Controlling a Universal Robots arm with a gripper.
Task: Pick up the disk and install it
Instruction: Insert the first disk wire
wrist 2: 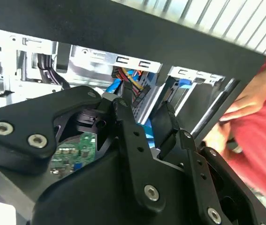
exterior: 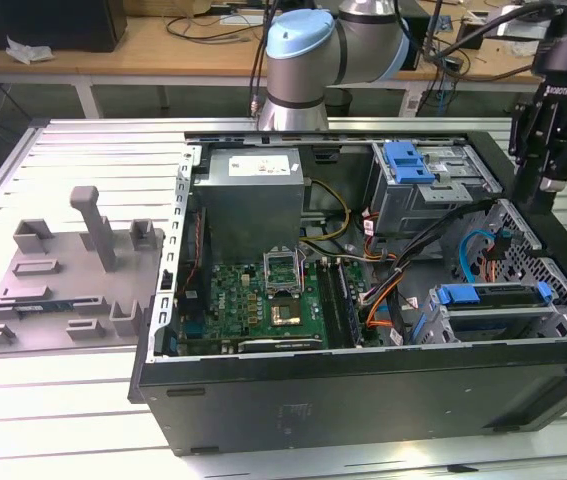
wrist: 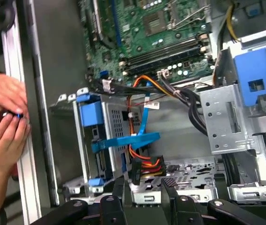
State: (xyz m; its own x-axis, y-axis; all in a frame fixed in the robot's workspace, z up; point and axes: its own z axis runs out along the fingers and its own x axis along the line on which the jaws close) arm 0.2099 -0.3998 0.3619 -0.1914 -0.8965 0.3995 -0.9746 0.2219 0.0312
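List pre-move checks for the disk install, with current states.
1. Gripper open: ok.
2. Disk in grasp: not ok, nothing between the fingers.
3. Case side open: ok.
4. People clear: not ok, a person's hands are at the case edge.
5. Bay path clear: cannot tell; a blue cable crosses the drive cage ahead of the fingers.
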